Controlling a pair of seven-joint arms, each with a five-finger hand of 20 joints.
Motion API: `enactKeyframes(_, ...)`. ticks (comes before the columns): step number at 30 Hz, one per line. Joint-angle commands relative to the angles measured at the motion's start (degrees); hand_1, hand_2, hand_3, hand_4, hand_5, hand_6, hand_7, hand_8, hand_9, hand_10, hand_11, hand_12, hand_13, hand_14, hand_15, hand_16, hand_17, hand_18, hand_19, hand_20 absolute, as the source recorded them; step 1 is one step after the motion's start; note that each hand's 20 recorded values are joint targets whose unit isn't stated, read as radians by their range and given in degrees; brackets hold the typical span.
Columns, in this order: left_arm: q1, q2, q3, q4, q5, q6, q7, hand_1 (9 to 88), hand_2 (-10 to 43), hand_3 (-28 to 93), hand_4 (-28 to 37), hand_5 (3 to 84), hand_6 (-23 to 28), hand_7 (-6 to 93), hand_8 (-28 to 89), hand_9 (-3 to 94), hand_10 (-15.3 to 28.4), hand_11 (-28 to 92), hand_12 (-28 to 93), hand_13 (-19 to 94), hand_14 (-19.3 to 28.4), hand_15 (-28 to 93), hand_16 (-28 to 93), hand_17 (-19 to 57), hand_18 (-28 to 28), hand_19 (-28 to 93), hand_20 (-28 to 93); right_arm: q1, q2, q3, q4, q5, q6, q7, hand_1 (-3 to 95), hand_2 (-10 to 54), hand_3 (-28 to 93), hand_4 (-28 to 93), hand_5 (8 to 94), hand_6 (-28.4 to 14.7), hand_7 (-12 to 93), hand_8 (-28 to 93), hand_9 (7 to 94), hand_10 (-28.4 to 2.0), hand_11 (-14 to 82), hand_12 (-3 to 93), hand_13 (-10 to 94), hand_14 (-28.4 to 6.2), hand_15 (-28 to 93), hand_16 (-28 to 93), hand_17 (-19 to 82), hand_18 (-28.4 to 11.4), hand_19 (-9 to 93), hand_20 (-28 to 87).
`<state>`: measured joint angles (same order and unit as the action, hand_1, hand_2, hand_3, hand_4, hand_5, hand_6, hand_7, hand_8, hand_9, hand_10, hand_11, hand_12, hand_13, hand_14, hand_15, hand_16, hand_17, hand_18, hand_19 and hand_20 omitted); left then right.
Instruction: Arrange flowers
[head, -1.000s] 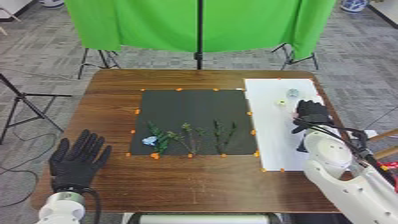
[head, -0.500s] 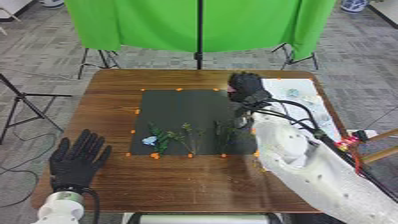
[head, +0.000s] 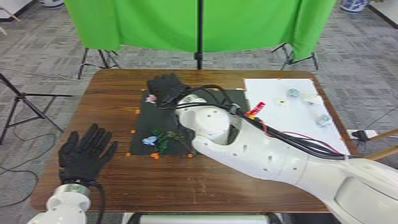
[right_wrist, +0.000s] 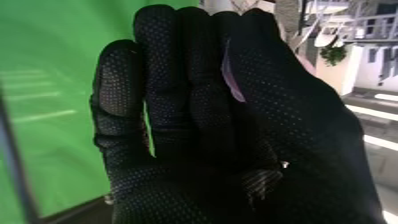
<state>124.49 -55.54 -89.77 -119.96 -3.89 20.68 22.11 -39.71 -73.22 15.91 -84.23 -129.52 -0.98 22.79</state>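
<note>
Left robot hand (head: 82, 152) sits by the surface's (head: 209, 185) left edge toward the near corner, released, fingers straight, probably parked clear of the right arm's work. Blue flower (head: 149, 140) lies near the dark mat's (head: 151, 118) near-left corner, green stems (head: 172, 135) beside it – laid flat, tips away, presumably so the layout reads as one bouquet. Light blue flower (head: 323, 120) is by the white sheet's (head: 277, 132) right edge, pale flower (head: 293, 93) nearer its far edge; likely spares kept off the layout. Pink flower (head: 152, 98) is at the mat's left edge toward the far corner, grasped by the right robot hand (head: 166, 83) – petals pinched between thumb and fingers, likely held there for placing above the blue one.
</note>
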Motion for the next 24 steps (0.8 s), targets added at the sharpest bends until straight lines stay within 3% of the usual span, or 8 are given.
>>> enactKeyframes(1,0.32,1.16,0.79,0.63,-0.42,0.66,0.66,25.9,12.5,76,-28.3,43.2,8.1,19.1,-10,36.3,14.7,29,12,27,14.5,48,-6,-6.3,14.5,39,19,2.02,-3.02,-2.64,2.48,-1.93,-3.98,3.27,60.6,-6.8,62,-28,69.9,-1.8,38,13,78.3,-11.7,10.6,36.6,66,-8.3,40,36,31,-22.7,76,34)
enactKeyframes(9,-0.88,0.91,0.96,1.07,0.11,0.56,-0.38,25.9,12.6,76,-28.3,43.2,8.1,19.0,-10,36.5,14.8,29,12,27,14.6,48,-6,-6.3,14.7,40,19,-5.25,-7.40,5.77,5.96,-8.39,-14.29,3.63,60.0,-7.1,63,-28,69.9,-1.6,38,13,78.2,-12.0,11.5,36.5,66,-8.4,41,36,31,-23.0,78,35)
enactKeyframes(20,-1.49,1.68,1.57,1.37,-0.62,0.22,0.53,26.0,12.7,76,-28.3,43.2,8.2,19.0,-10,36.4,14.8,29,12,27,14.6,48,-6,-6.4,14.7,40,19,-6.82,-8.73,6.62,7.53,-11.34,-14.53,3.72,59.3,-7.4,64,-28,68.9,-1.7,38,13,77.1,-12.7,12.1,35.4,65,-8.9,41,35,31,-23.3,78,35)
enactKeyframes(24,-1.72,1.30,1.52,1.47,-0.57,0.40,-0.27,25.9,12.7,76,-28.3,43.2,8.2,18.9,-10,36.5,14.9,29,12,27,14.7,48,-6,-6.4,14.7,40,19,-8.48,-10.11,8.50,7.41,-10.28,-16.31,5.31,58.8,-7.7,64,-28,68.4,-2.2,34,10,76.1,-12.8,12.7,34.4,64,-9.4,42,34,31,-23.4,78,35)
